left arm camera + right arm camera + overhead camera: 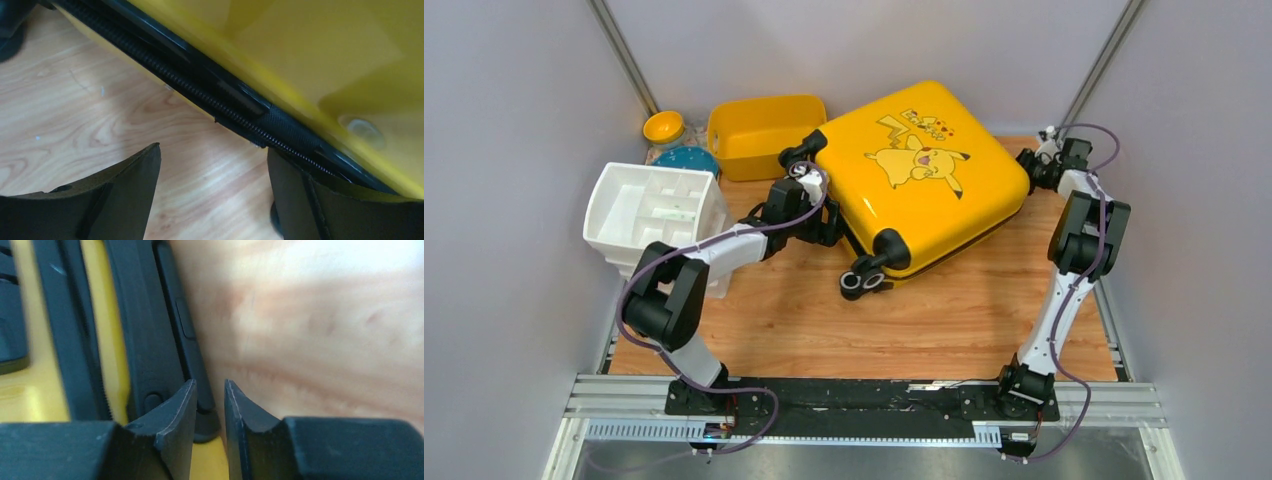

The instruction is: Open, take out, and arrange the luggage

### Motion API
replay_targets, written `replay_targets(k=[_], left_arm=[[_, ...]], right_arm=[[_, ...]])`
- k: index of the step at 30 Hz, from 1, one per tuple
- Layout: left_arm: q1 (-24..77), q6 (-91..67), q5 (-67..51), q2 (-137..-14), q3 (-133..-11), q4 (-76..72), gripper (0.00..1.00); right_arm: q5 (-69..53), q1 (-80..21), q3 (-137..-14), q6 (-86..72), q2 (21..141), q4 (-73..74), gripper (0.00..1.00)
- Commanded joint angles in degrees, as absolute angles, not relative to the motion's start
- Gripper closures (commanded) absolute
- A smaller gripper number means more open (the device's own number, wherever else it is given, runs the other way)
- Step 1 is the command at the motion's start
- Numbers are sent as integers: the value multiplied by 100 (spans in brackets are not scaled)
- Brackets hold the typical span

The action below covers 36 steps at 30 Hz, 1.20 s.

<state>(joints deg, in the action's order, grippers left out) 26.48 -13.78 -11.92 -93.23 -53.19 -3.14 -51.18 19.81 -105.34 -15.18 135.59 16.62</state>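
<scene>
Top view alone is showing the Pikachu print (919, 160), left wrist the zipper teeth (200, 93) | counting one luggage (944, 205), one tub (769, 103), one organiser (604, 205) | luggage is lying far-centre, its zipper edge just beyond the left gripper (214, 150), which is gaping wide | right gripper (210, 382) fingers are standing narrowly apart at its right edge, grip unclear

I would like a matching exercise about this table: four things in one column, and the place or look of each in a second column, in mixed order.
Things:
1. suitcase
2. tub
3. organiser
4. bowl

Descriptions:
A. white, at the left edge of the table
B. small and round, in the far left corner
C. closed, cartoon print facing up
D. yellow, rectangular, just left of the suitcase

Pairs: 1-C, 2-D, 3-A, 4-B
</scene>
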Motion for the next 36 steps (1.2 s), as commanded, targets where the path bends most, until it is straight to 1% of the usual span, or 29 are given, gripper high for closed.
replay_targets(k=[1, 4, 5, 6, 9, 11, 16, 17, 19, 23, 25, 28, 33, 36], left_arm=[[2742, -1459, -1458, -9781, -5888, -641, 14], [2996, -1065, -1863, -10018, -6169, -747, 14], [3049, -968, -1933, -10089, -6231, -756, 14], [3085, -880, -2142, -10177, -6301, -825, 14], [3164, -801, -2310, -10537, -6608, -1027, 15], [3164, -599, -2574, -10862, -6951, -1081, 16], [3138, -71, -3075, -11573, -7662, -1142, 15], [3129, 78, -3450, -11671, -7768, -1186, 15], [3120, 254, -3795, -11943, -8154, -1126, 15], [3094, 149, -4218, -12067, -8402, -1081, 14], [3094, 132, -4236, -12067, -8489, -1081, 14], [3041, 115, -4175, -12085, -8700, -853, 13], [2857, 26, -4096, -11874, -8710, -511, 12], [2690, 53, -3912, -11585, -8701, -133, 12]], right_arm=[[-6056, 1388, -9399, -18, 12913, 3655, 71], [-5889, 1581, -8730, 333, 12227, 3762, 71], [-5810, 1634, -8327, 404, 12034, 3788, 71], [-5705, 1765, -8088, 465, 11658, 3840, 71], [-5512, 2090, -7402, 764, 11016, 4024, 70], [-5406, 2249, -7051, 1010, 10803, 4148, 70], [-5177, 2426, -6689, 1520, 10319, 4561, 69], [-5177, 2426, -6628, 1590, 10240, 4562, 69], [-5142, 2434, -6425, 1626, 10029, 4570, 69], [-5080, 2435, -6118, 1731, 9669, 4685, 68], [-5045, 2470, -5881, 1696, 9423, 4693, 68], [-4870, 2513, -5792, 1644, 9246, 4693, 67], [-4773, 2934, -6222, 1678, 9264, 4895, 65], [-4703, 3172, -6494, 2029, 9194, 5316, 59]])
